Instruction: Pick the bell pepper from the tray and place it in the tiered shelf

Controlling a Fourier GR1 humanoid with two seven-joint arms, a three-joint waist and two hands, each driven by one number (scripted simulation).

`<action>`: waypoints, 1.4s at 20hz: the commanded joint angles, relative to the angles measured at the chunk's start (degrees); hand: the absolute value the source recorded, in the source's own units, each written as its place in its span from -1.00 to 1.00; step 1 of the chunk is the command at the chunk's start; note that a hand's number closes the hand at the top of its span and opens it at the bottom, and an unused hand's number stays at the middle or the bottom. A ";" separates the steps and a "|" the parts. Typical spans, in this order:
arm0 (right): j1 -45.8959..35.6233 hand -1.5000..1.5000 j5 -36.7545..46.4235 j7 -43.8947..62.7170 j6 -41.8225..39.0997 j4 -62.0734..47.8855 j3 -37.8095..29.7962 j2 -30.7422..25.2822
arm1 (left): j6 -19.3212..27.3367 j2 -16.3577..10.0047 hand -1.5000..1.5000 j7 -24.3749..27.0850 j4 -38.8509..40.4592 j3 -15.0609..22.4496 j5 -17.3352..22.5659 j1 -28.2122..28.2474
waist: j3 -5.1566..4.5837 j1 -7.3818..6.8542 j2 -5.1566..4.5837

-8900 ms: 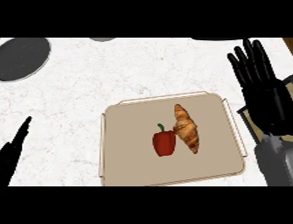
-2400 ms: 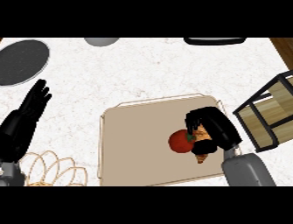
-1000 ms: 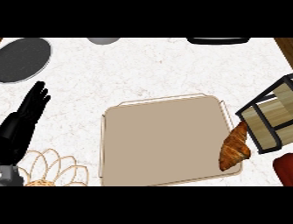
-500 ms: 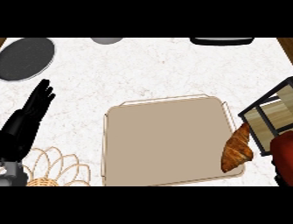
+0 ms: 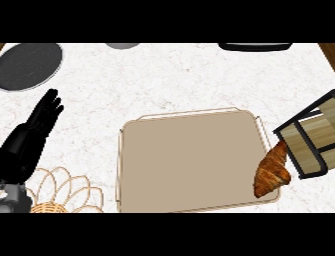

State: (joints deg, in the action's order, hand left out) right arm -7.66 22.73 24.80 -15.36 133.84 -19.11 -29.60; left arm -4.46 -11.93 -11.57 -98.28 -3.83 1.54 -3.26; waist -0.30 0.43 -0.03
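Tray (image 5: 192, 160) holds no pepper; pepper and right hand are unseen, placement in the three-o'clock shelf (image 5: 325, 132) unconfirmed; nine-o'clock left hand (image 5: 26, 145) open, empty.

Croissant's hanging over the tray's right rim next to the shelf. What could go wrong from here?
The croissant lies across the tray's right rim beside the tiered shelf; a hand working at the shelf could knock it onto the counter. Neither the bell pepper nor the right hand shows, so the placement cannot be checked.
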 commanded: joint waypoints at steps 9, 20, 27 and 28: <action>-18.18 1.00 9.09 -16.00 3.07 -21.57 -0.54 -14.07 | 0.43 1.32 0.00 -0.86 0.14 1.07 -1.60 -0.96 | 0.29 -1.33 -0.14; -18.53 1.00 4.46 -21.98 -8.94 -27.09 5.46 -17.82 | -2.57 -0.75 0.00 0.64 -0.65 -1.94 0.62 0.10 | 0.28 -1.06 0.02; -15.01 1.00 9.77 -29.28 -8.63 -33.67 8.37 -16.18 | -1.25 1.03 0.00 1.09 1.69 -1.24 -1.45 -0.39 | 0.30 -0.76 -0.04; -14.02 1.00 11.16 -28.16 -8.36 -31.95 8.44 -15.13 | -2.26 0.62 0.00 0.21 1.12 -2.14 0.21 -1.39 | 0.30 -0.63 0.01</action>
State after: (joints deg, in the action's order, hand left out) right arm -22.96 30.89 -1.55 -23.88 103.84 -11.66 -45.82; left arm -6.29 -11.44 -10.57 -96.89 -5.46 1.19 -4.14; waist -0.01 -0.27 -0.06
